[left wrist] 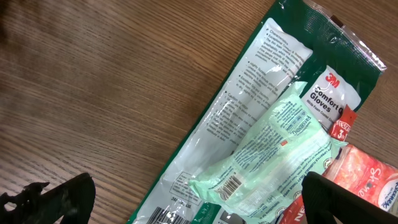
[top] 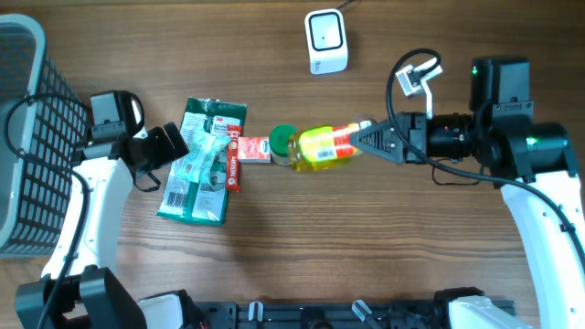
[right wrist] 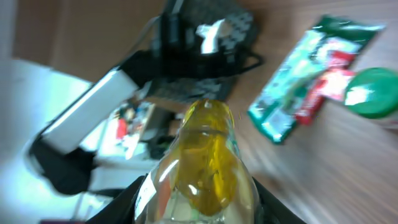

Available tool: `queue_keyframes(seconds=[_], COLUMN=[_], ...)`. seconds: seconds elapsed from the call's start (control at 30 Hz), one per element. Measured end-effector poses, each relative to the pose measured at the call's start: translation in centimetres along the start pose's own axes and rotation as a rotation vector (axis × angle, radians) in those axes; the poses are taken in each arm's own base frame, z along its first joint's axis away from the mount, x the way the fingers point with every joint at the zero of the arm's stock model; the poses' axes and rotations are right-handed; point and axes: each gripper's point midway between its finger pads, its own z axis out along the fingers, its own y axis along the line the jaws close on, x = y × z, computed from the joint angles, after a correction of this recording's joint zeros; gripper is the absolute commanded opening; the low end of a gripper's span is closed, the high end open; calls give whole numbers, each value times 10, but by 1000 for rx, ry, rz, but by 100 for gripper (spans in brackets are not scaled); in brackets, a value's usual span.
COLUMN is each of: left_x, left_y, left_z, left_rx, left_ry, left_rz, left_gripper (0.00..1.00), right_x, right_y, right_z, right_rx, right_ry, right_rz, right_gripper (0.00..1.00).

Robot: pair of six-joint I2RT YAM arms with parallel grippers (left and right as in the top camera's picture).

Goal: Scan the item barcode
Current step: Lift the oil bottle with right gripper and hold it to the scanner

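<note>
While the yellow bottle (top: 320, 146) is clamped in the right jaws, which are closed on the end nearest that arm, the scan itself looks to me not yet done. The bottle hangs over the middle of the table (top: 411, 256), well apart from the white barcode scanner (top: 326, 41) standing toward the far edge. From the right wrist view it appears raised off the wood and tipped, though that picture is blurred. I can find the barcode on its label in the overhead view. So the pick-up is about finished, I would say, and what is left is carrying the bottle to the scanner and turning the code toward its window.

The left jaws are spread wide with nothing between them, hovering over a green glove packet (top: 203, 160). A paler green pouch (left wrist: 267, 155) lies on top of it (its own barcode shows plainly). A red packet (top: 249, 151) and a green round lid-like thing (top: 281, 144) lie just beside the bottle's front end. A grey mesh basket (top: 23, 137) stands at the left edge. Between bottle and scanner I see only bare wood, so the path looks free.
</note>
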Motion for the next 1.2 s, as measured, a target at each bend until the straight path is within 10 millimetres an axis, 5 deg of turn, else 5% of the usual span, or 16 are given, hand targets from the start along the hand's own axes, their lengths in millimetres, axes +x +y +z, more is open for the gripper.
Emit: queue_keyframes(seconds=[0.73, 0.87, 1.03, 1.1, 1.2], left_x=[0, 0, 0, 0, 0], left_y=[0, 0, 0, 0, 0], left_z=[0, 0, 0, 0, 0], left_rx=[0, 0, 0, 0, 0], left_ry=[0, 0, 0, 0, 0], left_rz=[0, 0, 0, 0, 0], left_gripper=[100, 100, 100, 100, 100], right_x=[6, 6, 15, 17, 3], right_y=[15, 11, -49, -90, -124], right_z=[-1, 0, -7, -26, -53], right_rx=[-87, -68, 287, 550, 804], right_ry=[23, 22, 18, 4, -53], right_rz=[11, 14, 95, 105, 60], right_gripper=[11, 4, 4, 4, 4])
